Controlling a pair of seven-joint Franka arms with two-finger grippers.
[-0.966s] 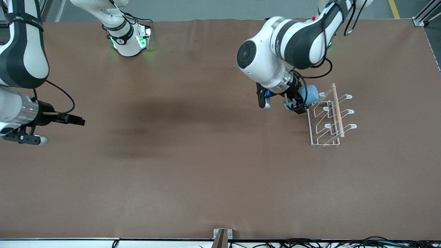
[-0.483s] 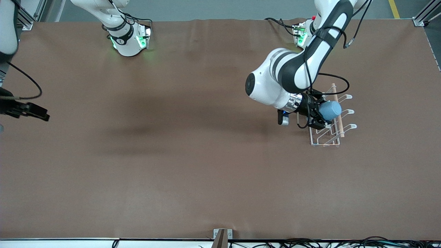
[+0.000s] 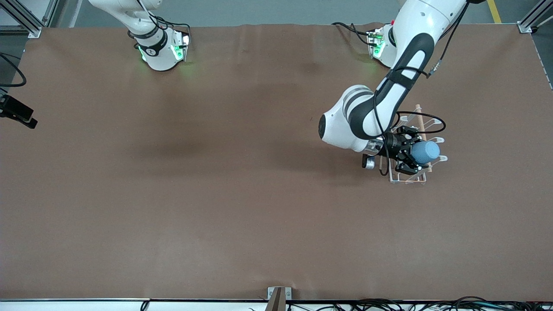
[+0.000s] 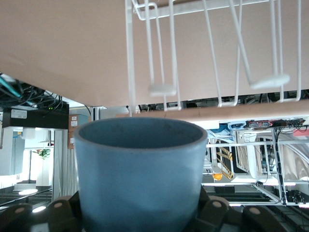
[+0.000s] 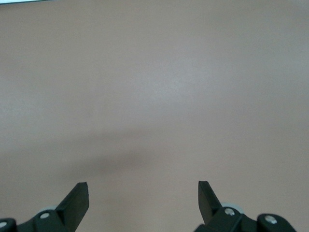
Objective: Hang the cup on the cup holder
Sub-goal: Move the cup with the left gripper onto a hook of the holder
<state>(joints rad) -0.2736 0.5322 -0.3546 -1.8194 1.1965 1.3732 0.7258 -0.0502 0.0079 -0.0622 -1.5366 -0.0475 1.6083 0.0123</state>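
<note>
My left gripper (image 3: 410,154) is shut on the light-blue cup (image 3: 426,152) and holds it upside down over the cup holder (image 3: 408,182), at the rack's end nearer the front camera. The cup's bottom faces up. In the left wrist view the cup (image 4: 140,174) fills the foreground with its open mouth turned to the rack's white prongs (image 4: 163,89) and wooden rod (image 4: 231,112); none of them is in the cup. My right gripper (image 5: 143,193) is open and empty over bare table at the right arm's end (image 3: 17,113).
The brown table (image 3: 242,194) carries only the rack. Both arm bases stand along the edge farthest from the front camera. A cable loops from the left arm's wrist (image 3: 432,119) over the rack's farther end.
My left gripper carried the cup from beside the rack's farther end to over its nearer end and turned it. My right arm drew back to the table's edge.
</note>
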